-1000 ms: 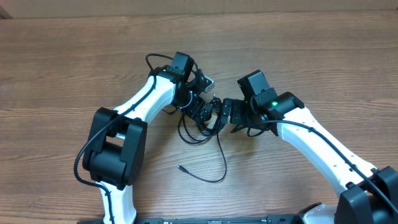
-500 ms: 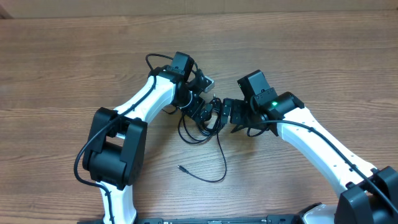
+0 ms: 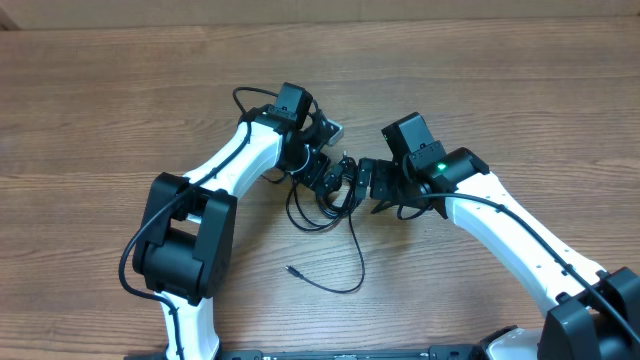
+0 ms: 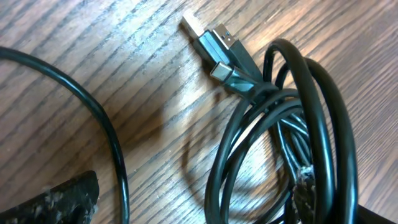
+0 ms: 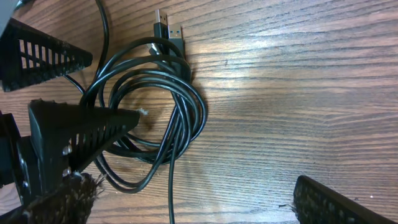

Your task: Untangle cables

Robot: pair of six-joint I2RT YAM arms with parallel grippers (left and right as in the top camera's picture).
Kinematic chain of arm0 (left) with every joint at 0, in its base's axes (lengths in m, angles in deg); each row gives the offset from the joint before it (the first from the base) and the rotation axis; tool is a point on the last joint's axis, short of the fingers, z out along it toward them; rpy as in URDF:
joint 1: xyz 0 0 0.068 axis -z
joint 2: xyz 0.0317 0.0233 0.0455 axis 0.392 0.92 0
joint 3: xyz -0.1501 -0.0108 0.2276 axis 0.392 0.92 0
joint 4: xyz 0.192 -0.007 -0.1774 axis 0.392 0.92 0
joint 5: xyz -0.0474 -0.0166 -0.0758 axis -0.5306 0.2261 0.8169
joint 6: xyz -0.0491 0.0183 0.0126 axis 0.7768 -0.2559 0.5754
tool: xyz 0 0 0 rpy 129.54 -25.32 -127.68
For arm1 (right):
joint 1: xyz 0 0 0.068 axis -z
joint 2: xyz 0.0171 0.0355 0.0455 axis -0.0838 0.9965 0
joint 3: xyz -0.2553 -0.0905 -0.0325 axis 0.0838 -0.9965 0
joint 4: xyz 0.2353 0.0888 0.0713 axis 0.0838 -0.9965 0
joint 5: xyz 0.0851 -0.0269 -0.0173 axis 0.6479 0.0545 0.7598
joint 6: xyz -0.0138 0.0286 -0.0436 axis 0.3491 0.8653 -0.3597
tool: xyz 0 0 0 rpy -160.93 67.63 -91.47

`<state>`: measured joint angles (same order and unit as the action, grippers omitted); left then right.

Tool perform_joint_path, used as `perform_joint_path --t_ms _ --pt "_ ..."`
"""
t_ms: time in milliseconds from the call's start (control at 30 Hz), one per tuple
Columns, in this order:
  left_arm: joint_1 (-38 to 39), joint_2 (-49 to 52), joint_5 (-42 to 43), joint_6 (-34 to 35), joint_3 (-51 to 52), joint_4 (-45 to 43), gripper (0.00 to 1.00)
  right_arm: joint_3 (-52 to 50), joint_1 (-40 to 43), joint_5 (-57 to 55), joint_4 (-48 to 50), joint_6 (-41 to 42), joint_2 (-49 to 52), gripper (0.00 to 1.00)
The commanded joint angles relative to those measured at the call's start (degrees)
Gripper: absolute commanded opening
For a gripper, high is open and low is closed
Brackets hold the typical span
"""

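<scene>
Wood-grain table is shown under everything. The white left arm and right arm are angled inward and meet near the table centre. The left gripper is spread wide, with the coil lying between its fingers and nothing clamped. In the right wrist view, one left finger tip is seen over the coil's loop. The right gripper is likewise spread wide and higher over the wood just beside the coil, with nothing gripped. The black cables are bunched in a loose coil between both grippers. One strand is trailed toward the robot's side and ends in a small plug. Silver-tipped USB plugs are laid side by side at the coil's edge.
</scene>
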<state>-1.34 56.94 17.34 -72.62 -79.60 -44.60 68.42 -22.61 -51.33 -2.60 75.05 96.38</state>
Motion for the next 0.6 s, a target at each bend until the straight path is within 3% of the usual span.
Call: perform_joint_path --t_ms 0,33,100,233,300,400,567 --pt "0.4 0.4 3.7 3.2 0.2 0.2 0.97 -0.3 -0.2 -0.5 0.3 0.0 0.2 1.0" --pt "0.6 0.4 4.4 3.2 0.2 0.2 0.9 -0.3 -0.2 -0.5 0.3 0.0 0.2 1.0" --pt "1.1 0.4 4.5 3.2 0.2 0.3 0.56 -0.3 -0.2 -0.5 0.3 0.0 0.2 1.0" --pt "2.4 0.4 2.9 3.3 1.7 -0.4 0.19 -0.3 -0.2 -0.5 0.3 0.0 0.2 1.0" --pt "2.9 0.4 2.0 3.3 2.6 -0.9 0.09 -0.3 -0.2 -0.5 0.3 0.0 0.2 1.0" --pt "3.4 0.4 1.9 3.3 4.0 -2.3 0.08 -0.3 -0.2 -0.5 0.3 0.0 0.2 1.0" --pt "3.5 0.4 1.9 3.3 4.6 -4.3 0.3 -0.3 -0.2 -0.5 0.3 0.0 0.2 1.0"
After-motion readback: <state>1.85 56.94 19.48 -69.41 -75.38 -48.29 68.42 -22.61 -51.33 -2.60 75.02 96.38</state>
